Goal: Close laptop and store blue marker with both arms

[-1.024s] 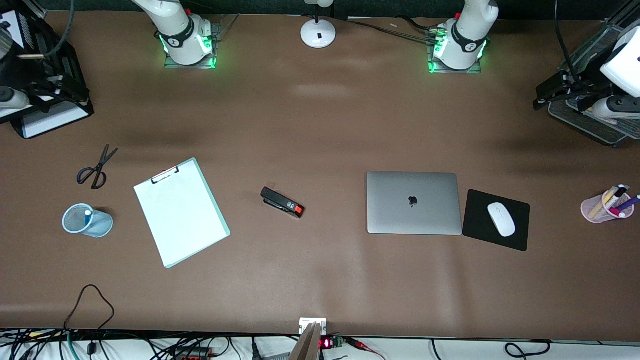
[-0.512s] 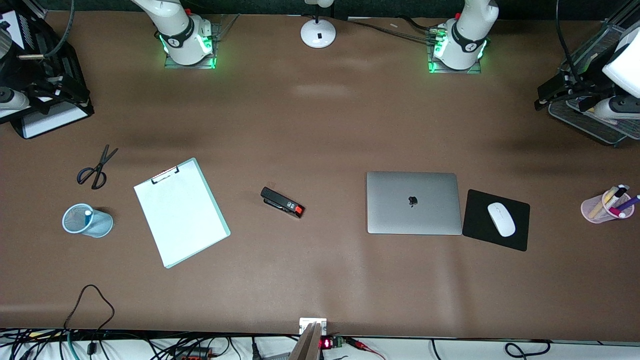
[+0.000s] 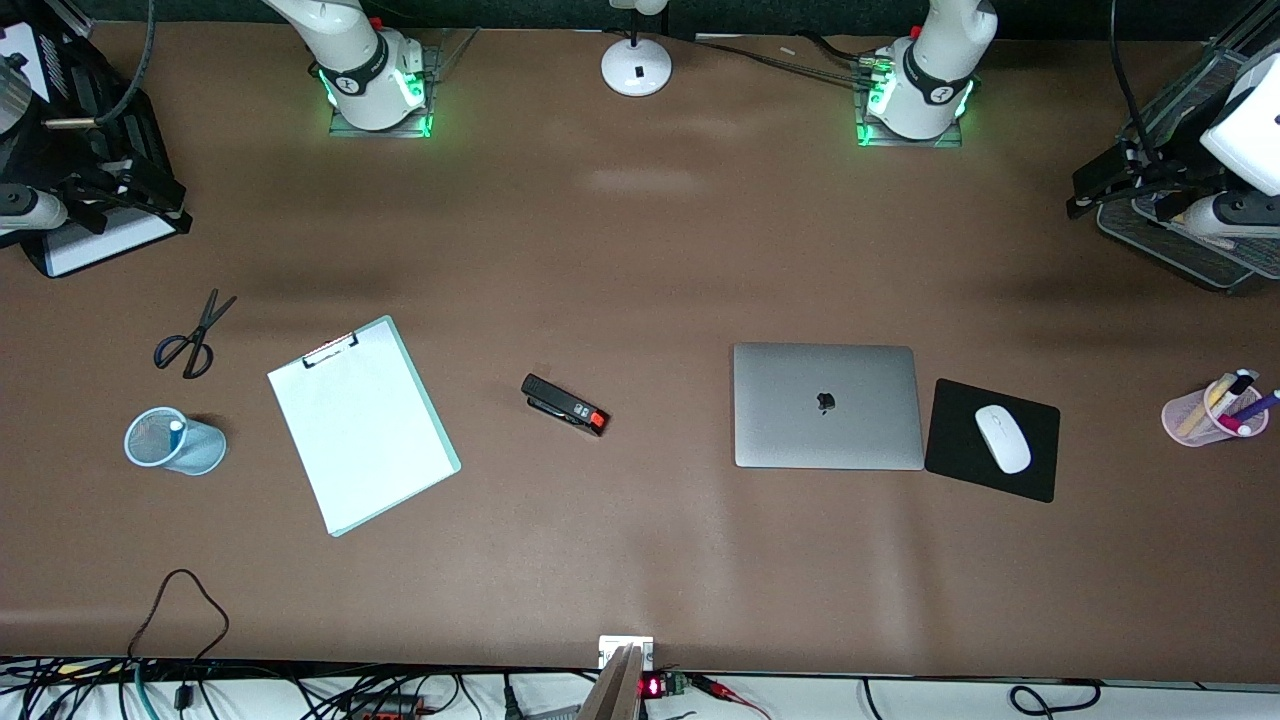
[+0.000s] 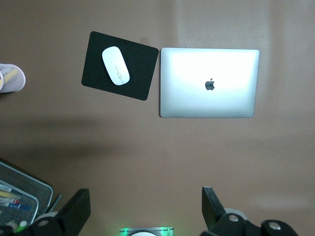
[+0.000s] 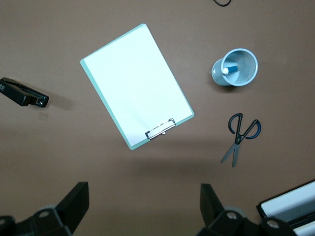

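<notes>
Both grippers are held wide open and empty: left gripper (image 4: 142, 214) high over the closed laptop (image 3: 827, 405), right gripper (image 5: 142, 214) high over the clipboard (image 5: 136, 83). Blue marker (image 5: 231, 68) is stored upright in the blue cup (image 5: 248, 75), beside the clipboard at the right arm's end.

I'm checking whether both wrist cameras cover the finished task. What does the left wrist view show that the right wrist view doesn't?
Only the left wrist view shows the laptop, lid shut, beside the mouse pad carrying the white mouse, with the left gripper open high above them. Only the right wrist view shows the blue marker standing in the blue mesh cup, plus the clipboard, scissors and stapler, under the open right gripper. Both share only the brown table.
</notes>
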Available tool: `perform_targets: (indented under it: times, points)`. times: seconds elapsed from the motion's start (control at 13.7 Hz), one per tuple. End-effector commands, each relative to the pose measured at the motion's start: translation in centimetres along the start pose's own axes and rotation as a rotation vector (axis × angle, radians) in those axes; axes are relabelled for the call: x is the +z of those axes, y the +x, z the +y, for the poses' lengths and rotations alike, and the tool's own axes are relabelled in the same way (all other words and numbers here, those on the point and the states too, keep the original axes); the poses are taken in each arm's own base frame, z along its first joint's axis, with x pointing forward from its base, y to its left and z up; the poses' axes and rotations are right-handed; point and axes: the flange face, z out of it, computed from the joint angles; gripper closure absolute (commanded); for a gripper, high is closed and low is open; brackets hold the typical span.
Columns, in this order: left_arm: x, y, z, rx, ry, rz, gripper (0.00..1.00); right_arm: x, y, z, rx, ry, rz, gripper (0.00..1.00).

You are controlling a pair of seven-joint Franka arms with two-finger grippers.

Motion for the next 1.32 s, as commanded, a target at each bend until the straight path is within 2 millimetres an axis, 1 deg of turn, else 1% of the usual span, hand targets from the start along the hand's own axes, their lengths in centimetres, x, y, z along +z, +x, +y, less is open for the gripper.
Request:
perform_targets:
  times: [0.0,0.73,1.02,1.24]
  points:
    - [-0.3,-0.3,0.1,0.016,-0.017,-0.006,0.00,-0.4,0.2,-0.2,-0.024,0.009,-0.010,0.00]
    - [-0.2,-0.2,0.2,0.018,-0.012,-0.009,0.00,-0.1,0.3,-0.2,-0.027,0.012,-0.019,0.00]
    - [0.9,0.7,0.5,0.024,-0.006,-0.027,0.00,-0.1,0.3,-0.2,-0.023,0.008,-0.019,0.00]
    - [-0.2,0.8,0.4,0.021,-0.009,0.000,0.00,-0.2,0.3,-0.2,-0.024,0.008,-0.018,0.00]
